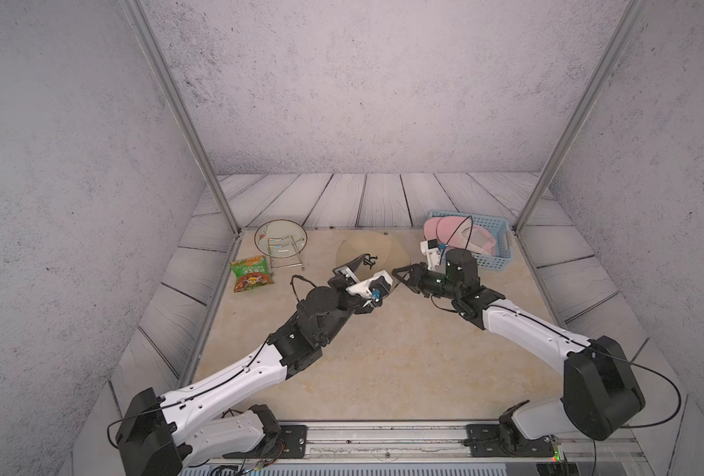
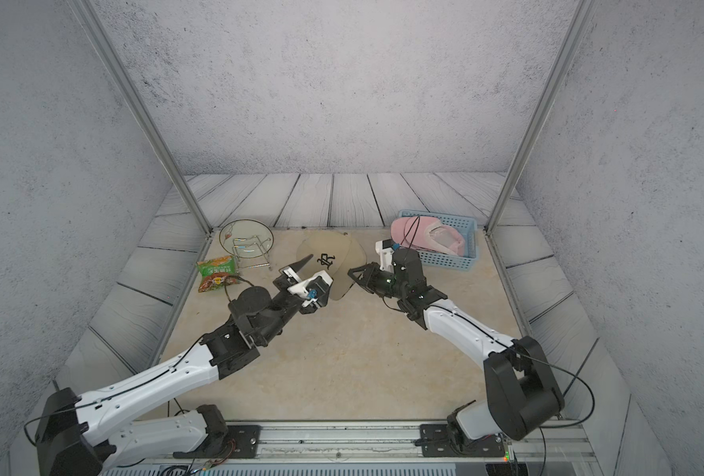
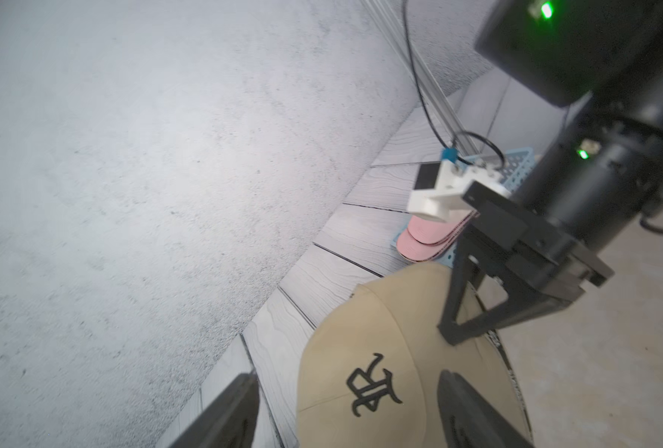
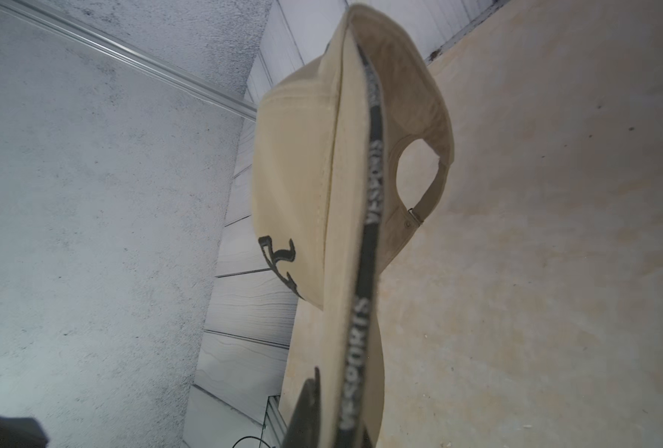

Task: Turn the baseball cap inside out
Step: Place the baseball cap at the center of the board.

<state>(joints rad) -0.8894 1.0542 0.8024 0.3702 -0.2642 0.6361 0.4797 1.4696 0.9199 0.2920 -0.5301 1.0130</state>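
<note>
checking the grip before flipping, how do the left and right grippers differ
The left gripper is open, fingers spread either side of the logo on the baseball cap; the right gripper is shut on the cap's edge. The left gripper sits toward the snack bag, the right gripper toward the basket. Both face the cap.

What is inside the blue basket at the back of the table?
Inside the blue basket lie pink caps, their brims at one end. Whatever is beneath them, and most of the basket's floor, is covered and cannot be seen.
</note>
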